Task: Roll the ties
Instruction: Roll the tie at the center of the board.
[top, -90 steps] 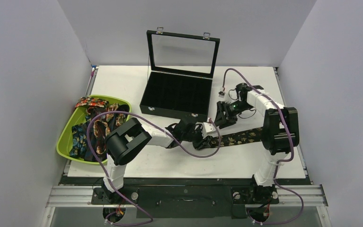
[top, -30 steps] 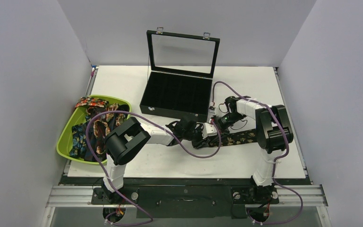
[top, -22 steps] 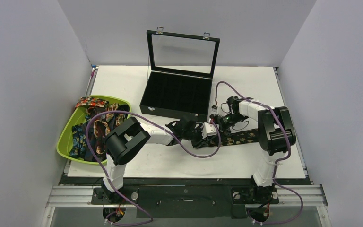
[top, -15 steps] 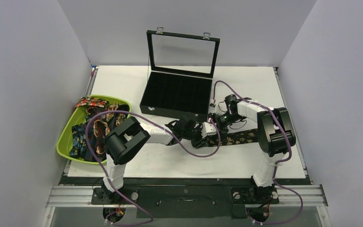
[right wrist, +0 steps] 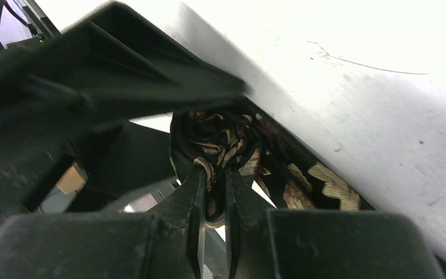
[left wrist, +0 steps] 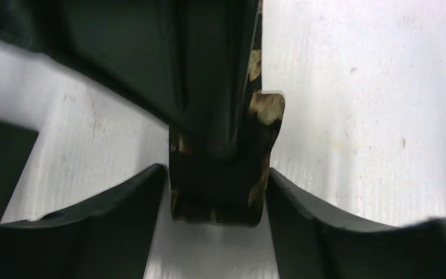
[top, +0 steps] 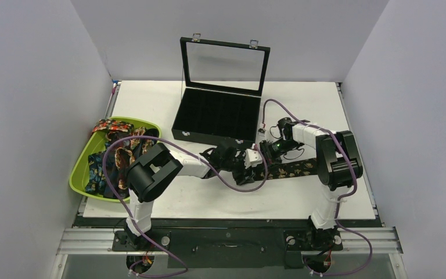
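A dark tie with tan-gold florals (top: pixel 293 169) lies flat on the white table, its left end wound into a small roll (left wrist: pixel 218 200). My left gripper (top: pixel 245 170) is open, and its fingers (left wrist: pixel 116 215) stand close on either side of that roll. From the right, my right gripper (top: pixel 265 152) reaches in and is shut on a fold of the roll's fabric (right wrist: pixel 226 139); its pinch sits at the roll's edge (right wrist: pixel 213 174). The same right finger (left wrist: pixel 209 87) shows in the left wrist view, pressing down on top of the roll. More ties (top: pixel 116 152) lie in the bin.
A lime-green bin (top: pixel 81 168) with several patterned ties sits at the left table edge. A black compartment box (top: pixel 218 119) stands behind the grippers, its glass lid (top: pixel 225 64) raised. Purple cables (top: pixel 232 186) loop beside the left arm.
The right gripper came down and left onto the roll and is pinching its fabric. The left jaws have widened around the roll, and the left gripper has shifted slightly left.
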Robot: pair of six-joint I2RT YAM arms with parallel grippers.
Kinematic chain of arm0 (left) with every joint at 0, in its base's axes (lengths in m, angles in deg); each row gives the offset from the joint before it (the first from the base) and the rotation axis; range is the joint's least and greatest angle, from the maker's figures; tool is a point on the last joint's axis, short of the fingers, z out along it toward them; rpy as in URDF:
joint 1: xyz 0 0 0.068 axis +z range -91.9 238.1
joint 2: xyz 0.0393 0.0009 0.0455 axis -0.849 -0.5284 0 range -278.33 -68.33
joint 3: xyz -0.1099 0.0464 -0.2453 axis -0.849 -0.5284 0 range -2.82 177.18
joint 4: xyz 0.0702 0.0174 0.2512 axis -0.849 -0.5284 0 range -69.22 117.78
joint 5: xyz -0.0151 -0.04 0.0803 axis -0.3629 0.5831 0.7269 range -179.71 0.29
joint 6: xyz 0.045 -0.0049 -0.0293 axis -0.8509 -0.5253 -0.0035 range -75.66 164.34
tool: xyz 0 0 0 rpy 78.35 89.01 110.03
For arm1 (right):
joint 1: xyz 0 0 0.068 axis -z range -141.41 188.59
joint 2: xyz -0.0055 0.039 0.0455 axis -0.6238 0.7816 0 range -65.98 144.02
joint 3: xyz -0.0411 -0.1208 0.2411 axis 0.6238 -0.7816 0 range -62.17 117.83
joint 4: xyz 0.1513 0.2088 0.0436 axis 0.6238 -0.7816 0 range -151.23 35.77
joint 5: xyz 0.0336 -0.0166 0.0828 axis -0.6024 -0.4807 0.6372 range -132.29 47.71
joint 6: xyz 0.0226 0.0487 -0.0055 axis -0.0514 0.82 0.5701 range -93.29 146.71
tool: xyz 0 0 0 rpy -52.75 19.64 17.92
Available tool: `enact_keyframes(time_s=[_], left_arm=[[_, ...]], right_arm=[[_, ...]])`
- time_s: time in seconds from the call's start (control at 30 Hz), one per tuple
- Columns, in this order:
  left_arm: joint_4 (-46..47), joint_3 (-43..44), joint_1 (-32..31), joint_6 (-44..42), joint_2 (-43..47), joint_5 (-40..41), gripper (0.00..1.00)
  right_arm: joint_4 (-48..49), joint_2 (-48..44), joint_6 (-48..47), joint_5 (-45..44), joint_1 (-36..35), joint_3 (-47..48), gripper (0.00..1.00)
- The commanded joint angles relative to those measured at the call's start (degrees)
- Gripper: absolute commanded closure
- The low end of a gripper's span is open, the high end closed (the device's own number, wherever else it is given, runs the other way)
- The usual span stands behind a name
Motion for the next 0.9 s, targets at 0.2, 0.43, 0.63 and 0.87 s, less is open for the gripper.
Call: enact_keyframes(time_s=[0.2, 0.43, 0.63, 0.87], left_arm=[[11.1, -8.9, 3.3, 9.0, 5.1, -1.7, 0.26], [19.9, -6.5, 1.0, 14.9, 0.2, -0.7, 0.23], [17.5, -3.4, -1.5, 9.6, -4.0, 3.3, 0.42], [10.8, -8.4, -0.4, 5.2, -0.4, 7.0, 0.8]], right_arm=[[-1.2, 6.8, -6.2, -18.1, 2.4, -0.3, 1.0], [-0.6, 7.4, -7.1, -18.0, 2.7, -0.4, 1.0], [0.8, 6.9, -7.2, -13.8, 1.7, 0.5, 1.0], [-2.3, 2.6, -6.0, -7.4, 1.5, 3.6, 0.65]])
